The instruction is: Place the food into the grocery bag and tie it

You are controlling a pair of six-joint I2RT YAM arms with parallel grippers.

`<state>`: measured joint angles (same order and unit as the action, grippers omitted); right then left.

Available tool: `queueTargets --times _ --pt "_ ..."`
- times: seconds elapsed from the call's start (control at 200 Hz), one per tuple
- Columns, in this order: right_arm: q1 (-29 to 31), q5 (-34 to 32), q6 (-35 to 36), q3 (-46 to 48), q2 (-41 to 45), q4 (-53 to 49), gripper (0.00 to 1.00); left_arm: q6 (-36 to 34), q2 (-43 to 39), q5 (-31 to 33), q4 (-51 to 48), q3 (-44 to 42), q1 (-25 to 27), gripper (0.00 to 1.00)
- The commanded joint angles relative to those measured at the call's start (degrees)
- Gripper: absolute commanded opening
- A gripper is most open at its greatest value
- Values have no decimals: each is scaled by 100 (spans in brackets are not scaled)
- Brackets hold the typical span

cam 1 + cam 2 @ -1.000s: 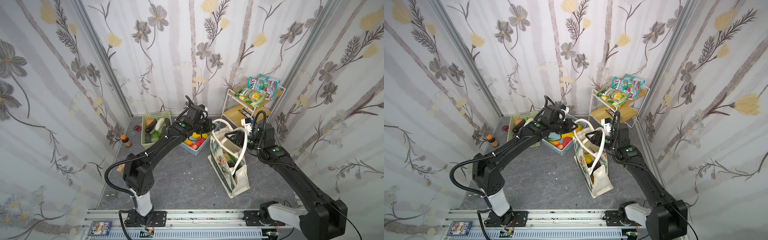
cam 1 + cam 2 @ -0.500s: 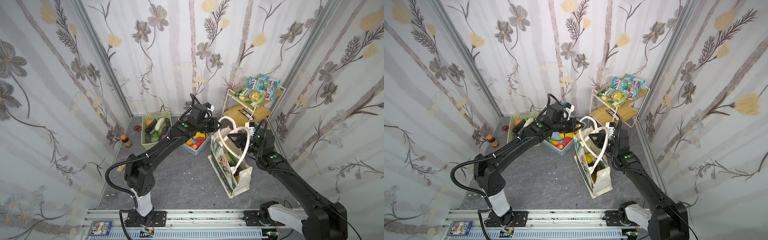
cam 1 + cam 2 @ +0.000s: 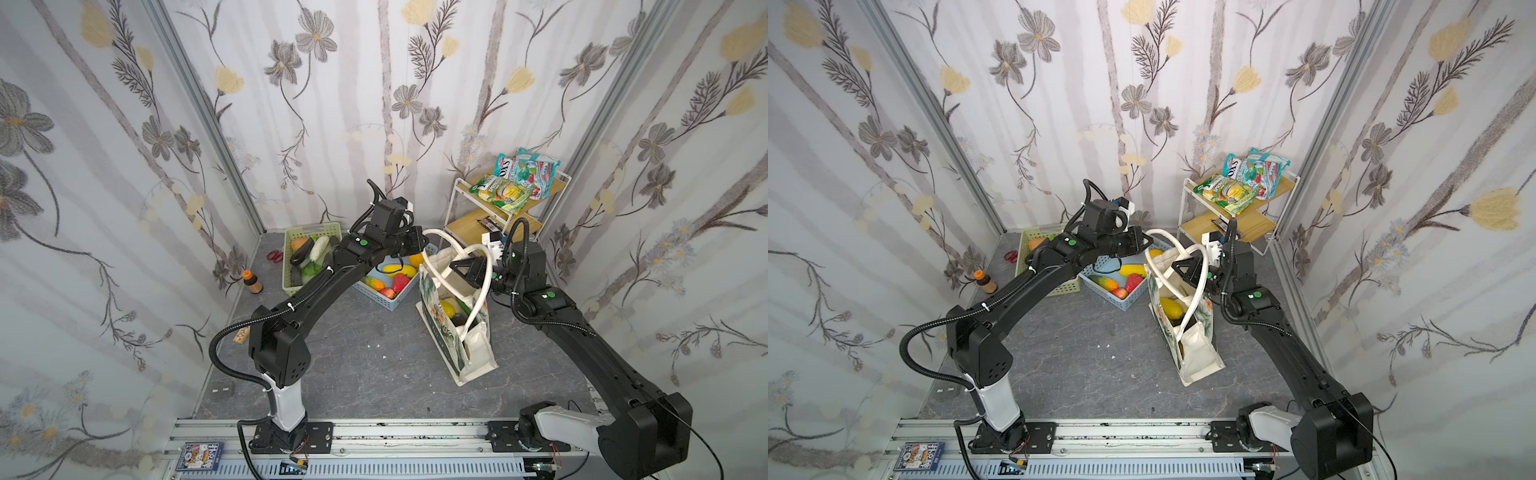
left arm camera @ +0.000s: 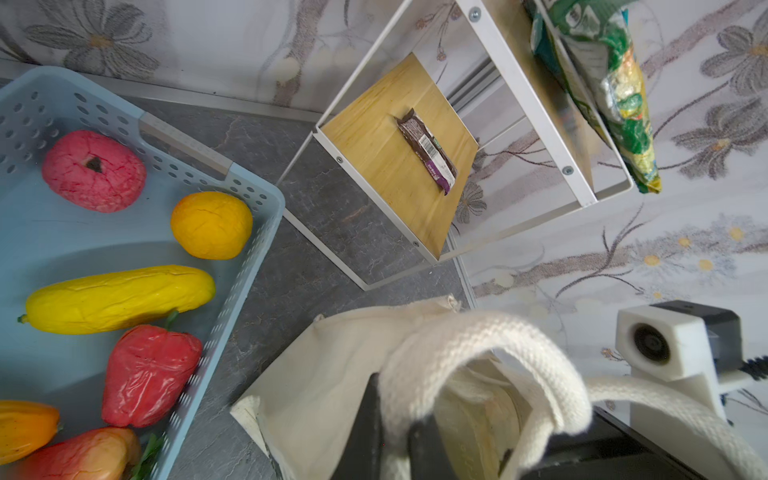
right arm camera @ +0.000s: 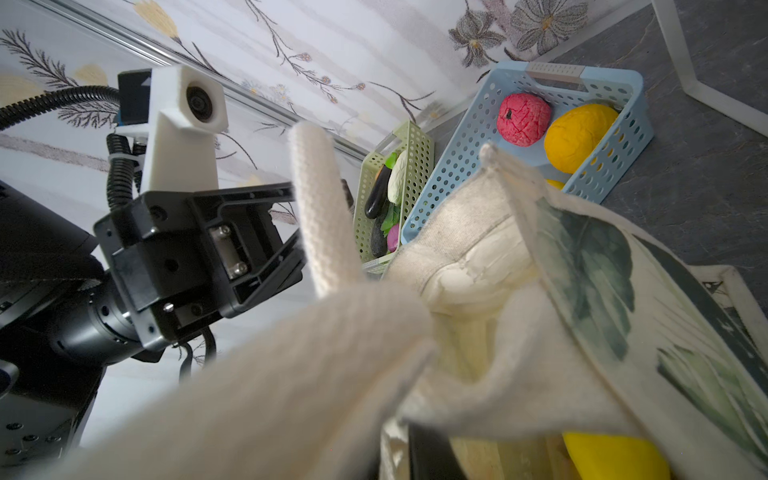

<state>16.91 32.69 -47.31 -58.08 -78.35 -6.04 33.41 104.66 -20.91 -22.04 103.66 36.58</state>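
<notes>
In both top views, the grocery bag (image 3: 446, 340) stands just beside the blue basket (image 3: 374, 298), with the right gripper (image 3: 459, 272) at its mouth. Left wrist: the left gripper (image 4: 395, 440) is clamped tight on the handle (image 4: 478, 345)! Right wrist: the handle smothers everything, and I can't tell the right gripper's state.

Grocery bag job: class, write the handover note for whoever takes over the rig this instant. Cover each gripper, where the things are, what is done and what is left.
Left gripper: shut on one cream handle of the grocery bag, lifted above its mouth.
Right gripper: at the other handle; whether it is open or shut cannot be told.
Bag: upright on the floor, mouth open, a yellow toy fruit inside.
Not bagged: toy fruit in the blue basket, vegetables in the green basket, snack packets and a candy bar on the rack.
Done: some food bagged.
Left: the remaining food, then the tie; no knot shows.
</notes>
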Motion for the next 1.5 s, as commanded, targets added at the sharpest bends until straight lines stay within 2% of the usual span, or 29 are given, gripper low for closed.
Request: queueTargets --times 0.0,0.075,0.13,0.285,0.44,0.515,0.6,0.689,0.774,0.854,0.964,1.029,1.084,1.154,1.329,1.414,1.494 --pt "-12 115 -310 243 -2 951 24 -49 -120 -979 410 -158 121 0" --pt "-12 133 -463 322 -38 1378 29 -81 -197 -1315 469 -258 213 0" --pt "-3 133 -456 279 -62 1389 38 -122 -216 -1534 454 -250 257 0" --pt "-3 167 194 -58 53 562 54 -114 -346 -1453 324 -182 317 0" --pt "-77 363 1140 -358 205 -578 57 54 -404 -1608 512 -188 315 0" --pt "-107 388 1369 -432 208 -972 57 61 -428 -1526 528 -188 315 0" --pt "-150 130 1450 -515 184 -1418 58 54 -461 -1539 581 -188 319 0" --pt "-161 -72 1120 -377 212 -1232 60 69 -470 -1886 730 -162 330 0" --pt "-129 -147 292 -6 249 -308 60 65 -498 -2229 924 -216 400 0" --pt "30 -222 -360 183 156 605 60 52 -497 -2204 923 -279 438 0" --pt "252 -644 -635 120 -37 1126 60 45 -508 -2035 928 -397 449 0" --pt "287 -670 -804 210 -98 1570 59 22 -512 -1918 856 -399 446 0" --pt "286 -675 -893 245 -135 1752 56 -11 -517 -1821 772 -377 442 0" --pt "287 -725 -903 223 -178 1761 41 -45 -508 -1767 726 -355 438 0" --pt "295 -764 -954 189 -372 1787 15 -79 -504 -1703 737 -276 429 0" --pt "312 -716 -961 193 -368 1749 0 -93 -522 -1449 725 -314 389 0" --pt "322 -685 -803 154 -269 1450 0 -15 -573 -916 795 -434 262 0"
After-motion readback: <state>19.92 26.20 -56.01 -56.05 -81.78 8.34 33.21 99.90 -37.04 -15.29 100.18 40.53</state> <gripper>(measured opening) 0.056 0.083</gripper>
